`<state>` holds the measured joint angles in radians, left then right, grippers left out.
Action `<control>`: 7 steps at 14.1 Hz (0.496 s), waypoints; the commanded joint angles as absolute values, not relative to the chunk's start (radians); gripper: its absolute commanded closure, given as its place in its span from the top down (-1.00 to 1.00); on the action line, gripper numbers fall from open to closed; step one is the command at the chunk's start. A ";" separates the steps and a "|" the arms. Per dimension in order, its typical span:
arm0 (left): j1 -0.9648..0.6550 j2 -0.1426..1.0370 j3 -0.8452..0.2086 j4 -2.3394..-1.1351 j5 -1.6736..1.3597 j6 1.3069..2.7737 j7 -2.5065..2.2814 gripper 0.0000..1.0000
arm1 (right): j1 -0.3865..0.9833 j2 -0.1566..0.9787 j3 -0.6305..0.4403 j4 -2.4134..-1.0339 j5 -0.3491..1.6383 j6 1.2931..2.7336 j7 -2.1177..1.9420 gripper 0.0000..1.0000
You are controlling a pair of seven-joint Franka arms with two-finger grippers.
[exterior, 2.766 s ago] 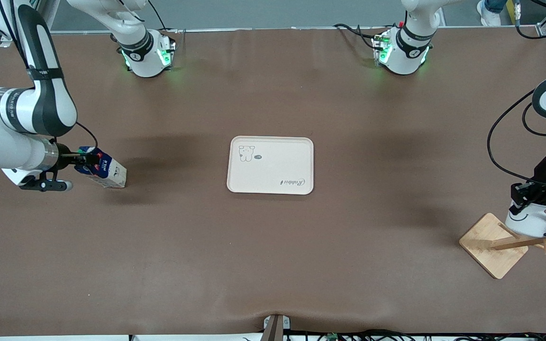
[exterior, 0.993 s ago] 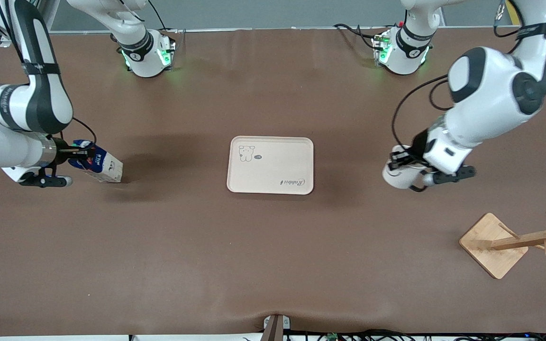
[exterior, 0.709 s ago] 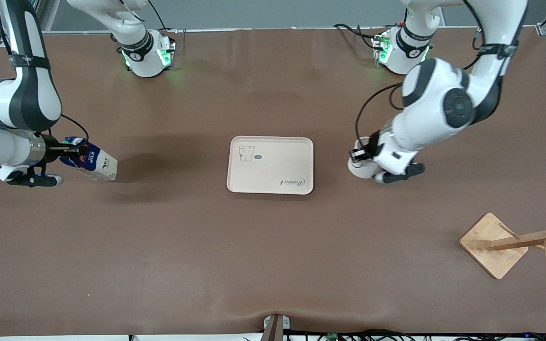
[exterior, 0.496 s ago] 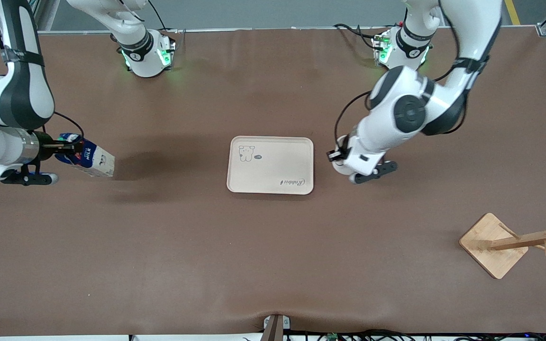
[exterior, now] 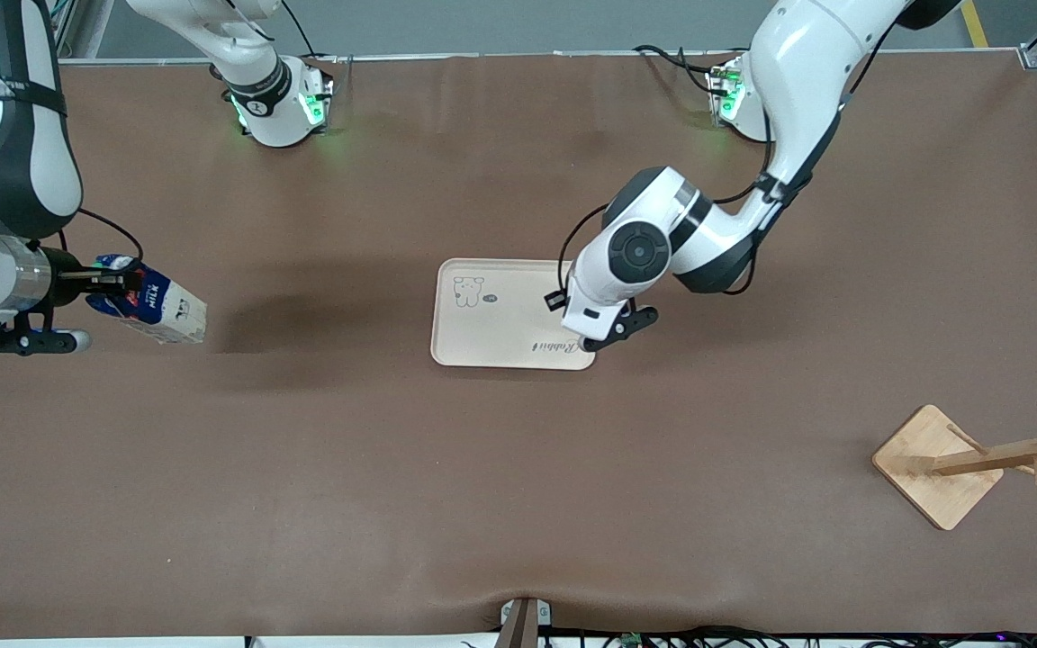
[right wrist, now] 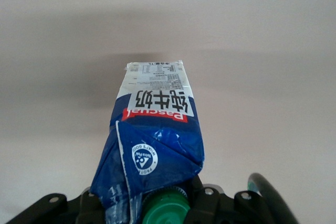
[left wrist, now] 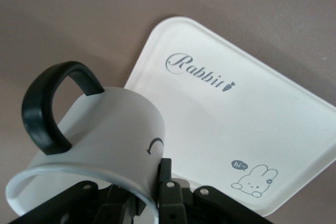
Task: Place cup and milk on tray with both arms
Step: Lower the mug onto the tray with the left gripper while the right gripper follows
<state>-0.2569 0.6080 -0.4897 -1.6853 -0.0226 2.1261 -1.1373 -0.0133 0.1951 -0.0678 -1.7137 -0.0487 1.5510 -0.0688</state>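
Hiding under the left arm in the front view, the cup (left wrist: 100,145) shows in the left wrist view, clamped by the left gripper (left wrist: 152,203) over the tray (exterior: 491,333); right gripper (exterior: 109,286), at frame's middle left, grasps the tilted milk (exterior: 154,310).

Table cover (exterior: 518,504): brown, spreading edge to edge, lightly rippling near the front camera.
Wooden rack (exterior: 969,461): lying toward the left arm's end.
Shadows: falling soft, dark.
Cables (exterior: 707,637): trailing along the near edge.

Robot lab: two bench-mounted arms (exterior: 680,243), brown table (exterior: 518,468)
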 commanded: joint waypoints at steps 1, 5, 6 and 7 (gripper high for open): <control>-0.290 0.672 -0.486 -1.651 -0.005 2.181 -1.183 -1.00 | 0.050 0.207 -0.061 -1.625 -0.060 1.462 -0.063 -1.00; -0.304 0.719 -0.486 -1.649 -0.003 2.238 -1.189 -1.00 | 0.132 0.207 -0.061 -1.580 -0.048 1.414 -0.026 -1.00; -0.310 0.729 -0.486 -1.649 -0.005 2.258 -1.189 -1.00 | 0.162 0.207 -0.061 -1.575 -0.048 1.413 0.024 -1.00; -0.317 0.738 -0.486 -1.649 -0.006 2.273 -1.189 -1.00 | 0.194 0.206 -0.061 -1.574 -0.046 1.404 0.076 -1.00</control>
